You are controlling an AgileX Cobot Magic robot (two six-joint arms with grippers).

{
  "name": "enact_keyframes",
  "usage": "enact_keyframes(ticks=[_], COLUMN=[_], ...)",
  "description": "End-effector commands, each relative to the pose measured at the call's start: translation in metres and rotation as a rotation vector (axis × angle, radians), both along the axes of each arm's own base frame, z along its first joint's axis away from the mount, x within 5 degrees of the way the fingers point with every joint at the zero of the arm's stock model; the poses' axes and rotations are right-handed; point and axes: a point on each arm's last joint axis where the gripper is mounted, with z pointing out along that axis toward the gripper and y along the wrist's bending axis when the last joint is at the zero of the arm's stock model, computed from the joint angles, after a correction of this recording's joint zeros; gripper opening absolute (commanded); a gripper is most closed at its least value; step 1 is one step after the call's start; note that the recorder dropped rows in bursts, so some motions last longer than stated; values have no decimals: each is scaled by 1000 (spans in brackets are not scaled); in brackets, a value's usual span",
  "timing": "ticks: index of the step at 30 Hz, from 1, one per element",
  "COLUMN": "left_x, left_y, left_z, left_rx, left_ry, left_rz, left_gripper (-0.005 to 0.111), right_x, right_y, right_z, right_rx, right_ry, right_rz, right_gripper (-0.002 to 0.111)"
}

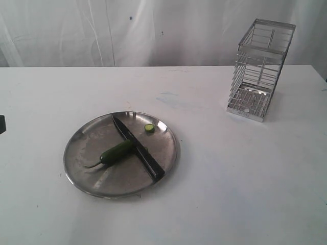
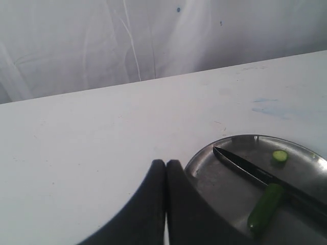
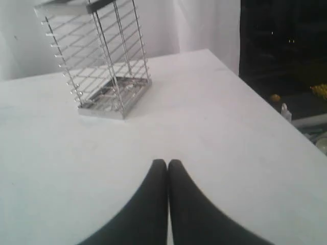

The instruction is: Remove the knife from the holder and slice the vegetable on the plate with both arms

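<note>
One white counter carries everything. On it there is one round shiny plate, toward the left and near side. Well apart from it, at the far right, stands one tall wire holder. The holder is upright and has nothing in it.

One black knife lies flat on the plate. Its pointed tip is at the far side of the plate, and its handle end reaches the near right rim. The knife lies against the thick end of the vegetable.

One long green vegetable lies on the plate, with its thin curved stem pointing to the left. One small round green slice sits by itself on the far right part of the plate, just beside the knife blade but not touching it. So there are two green pieces: one big and one little.

There are two sets of jaws, and each shows only in its own wrist view. The left gripper has its jaws pressed tight together with nothing between them. It hangs over the counter just to the left of the plate's rim. The right gripper also has its jaws pressed tight together and holds nothing. It hangs over bare counter, near of the holder and well apart from it.
</note>
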Motion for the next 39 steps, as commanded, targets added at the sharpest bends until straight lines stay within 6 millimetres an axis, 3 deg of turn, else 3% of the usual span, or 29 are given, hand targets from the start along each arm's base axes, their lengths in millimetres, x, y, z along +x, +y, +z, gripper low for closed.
enact_keyframes(ticks=[1, 20, 25, 29, 34, 39], left_x=[-2, 1, 1, -21, -74, -111], left_y=[0, 0, 9, 24, 39, 44], left_z=[-2, -4, -2, 17, 45, 54], left_rx=[-30, -25, -40, -69, -103, -121], left_ry=[4, 21, 0, -134, -398, -562], left_rz=[-2, 3, 46, 114, 201, 244], left_gripper=[0, 0, 0, 0, 0, 0], right_x=[-1, -1, -1, -1, -1, -1], right_y=[0, 0, 0, 0, 0, 0], right_z=[-4, -4, -4, -4, -4, -4], right_rx=[1, 1, 1, 1, 1, 1], right_ry=[36, 36, 36, 36, 36, 36], right_rz=[-1, -1, -1, -1, -1, -1], right_gripper=[0, 0, 0, 0, 0, 0])
